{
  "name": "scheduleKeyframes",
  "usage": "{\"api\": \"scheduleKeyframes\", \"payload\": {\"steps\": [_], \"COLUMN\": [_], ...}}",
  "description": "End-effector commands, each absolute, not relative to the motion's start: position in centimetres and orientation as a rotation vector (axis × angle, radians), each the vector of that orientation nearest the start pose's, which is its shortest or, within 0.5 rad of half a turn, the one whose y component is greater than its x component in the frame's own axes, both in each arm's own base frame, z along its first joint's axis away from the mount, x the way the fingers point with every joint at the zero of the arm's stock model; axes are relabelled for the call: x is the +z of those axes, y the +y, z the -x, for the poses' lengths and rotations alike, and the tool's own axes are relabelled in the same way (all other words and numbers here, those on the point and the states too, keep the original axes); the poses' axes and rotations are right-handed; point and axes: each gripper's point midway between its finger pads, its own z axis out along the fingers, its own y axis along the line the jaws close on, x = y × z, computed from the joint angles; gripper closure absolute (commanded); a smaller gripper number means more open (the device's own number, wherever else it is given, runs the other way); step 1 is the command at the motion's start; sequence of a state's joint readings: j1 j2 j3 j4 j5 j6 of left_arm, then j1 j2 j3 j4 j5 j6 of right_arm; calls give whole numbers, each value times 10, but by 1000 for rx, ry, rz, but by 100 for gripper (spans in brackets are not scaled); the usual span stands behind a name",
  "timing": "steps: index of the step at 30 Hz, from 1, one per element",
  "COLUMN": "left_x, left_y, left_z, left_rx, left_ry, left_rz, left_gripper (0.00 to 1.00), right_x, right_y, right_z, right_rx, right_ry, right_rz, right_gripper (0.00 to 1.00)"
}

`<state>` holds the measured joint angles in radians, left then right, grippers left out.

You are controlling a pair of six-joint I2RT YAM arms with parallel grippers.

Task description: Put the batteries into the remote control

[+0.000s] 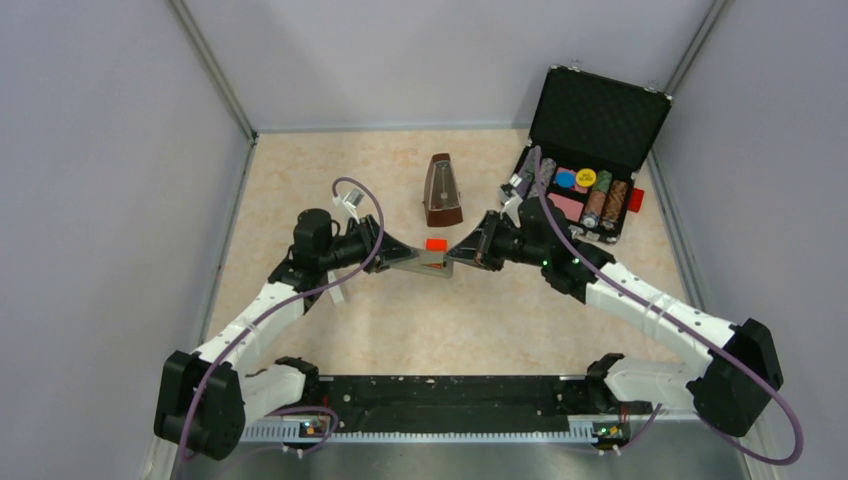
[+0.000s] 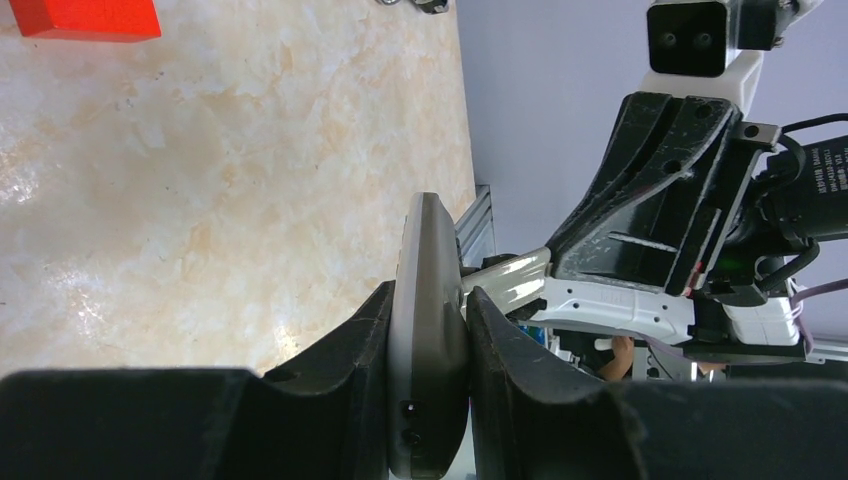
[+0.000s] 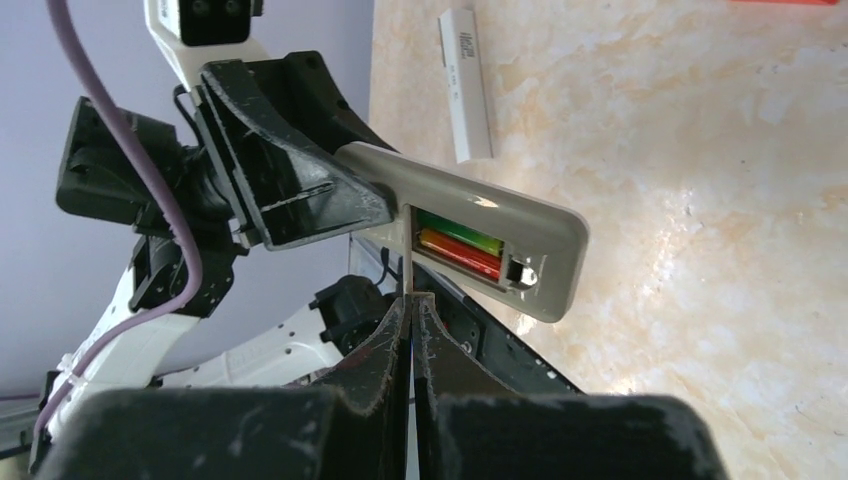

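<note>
The left tool (image 2: 430, 296) grasps one remote control (image 3: 470, 195); two batteries (image 3: 458, 243) (one green, one red-orange) lie inside it, just ahead of the clenched right tool (image 3: 412, 301).

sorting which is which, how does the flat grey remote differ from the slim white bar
The flat grey remote is clamped in the left gripper, raised; the slim white bar lies flat on the table, untouched. The remote is wider, its open recess showing a green battery and a red-orange battery; the bar is narrower with no opening. Both are long, flat rectangles.
</note>
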<state>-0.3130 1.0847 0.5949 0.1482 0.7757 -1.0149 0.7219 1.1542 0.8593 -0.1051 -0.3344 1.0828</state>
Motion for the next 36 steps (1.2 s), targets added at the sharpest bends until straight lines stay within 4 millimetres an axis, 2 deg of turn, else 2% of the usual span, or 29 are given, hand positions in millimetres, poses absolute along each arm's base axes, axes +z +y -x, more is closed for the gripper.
{"api": "scheduleKeyframes", "payload": {"steps": [1, 10, 18, 29, 36], "left_x": [248, 255, 254, 255, 251], "left_y": [-241, -241, -241, -243, -244], "left_z": [-234, -235, -235, -229, -225], "left_rx": [-1673, -1697, -1697, -1698, -1692], "left_ry": [2026, 1997, 2000, 1982, 2005], "left_rz": [37, 66, 64, -60, -127], "left_gripper": [100, 100, 100, 100, 100], "right_x": [231, 223, 231, 241, 238], "right_y": [310, 307, 305, 314, 317], "right_z": [-216, -215, -220, -223, -221], "right_rx": [1359, 1347, 1360, 1379, 1362], "right_ry": [2315, 2343, 2294, 2273, 2299], "right_rz": [-187, -259, -278, -160, -71], "right_gripper": [100, 100, 100, 97, 97]}}
